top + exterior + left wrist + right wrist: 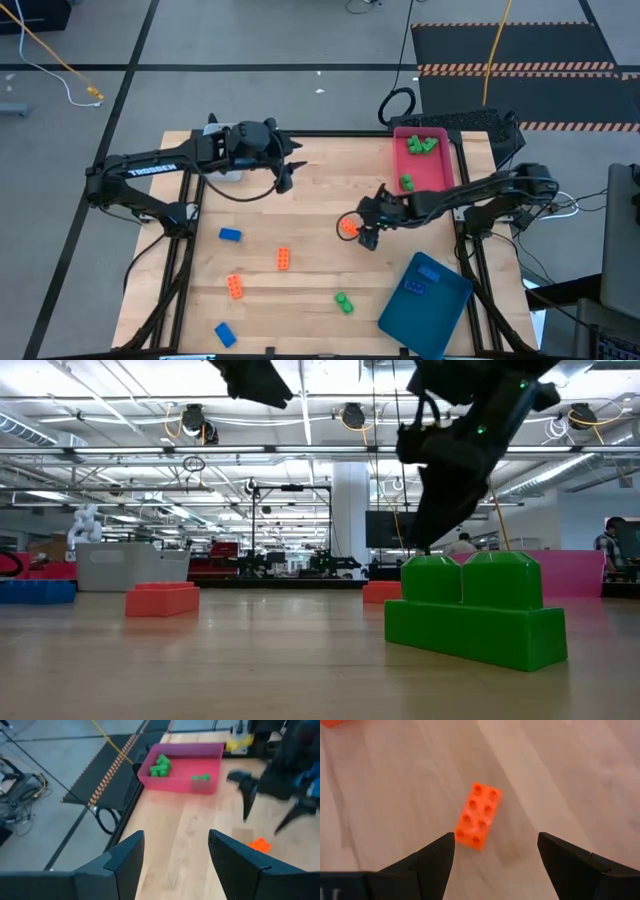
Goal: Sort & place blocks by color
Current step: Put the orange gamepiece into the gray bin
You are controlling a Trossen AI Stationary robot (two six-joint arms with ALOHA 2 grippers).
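Right pincer above orange block

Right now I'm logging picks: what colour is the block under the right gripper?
Orange; the block lies between the open right gripper fingers, clearest in the right wrist view.

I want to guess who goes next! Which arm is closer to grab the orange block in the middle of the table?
The right arm, most likely. Its gripper hangs right over the orange block with fingers open on either side. The left gripper waits farther off, near the table's back edge, fingers open too.
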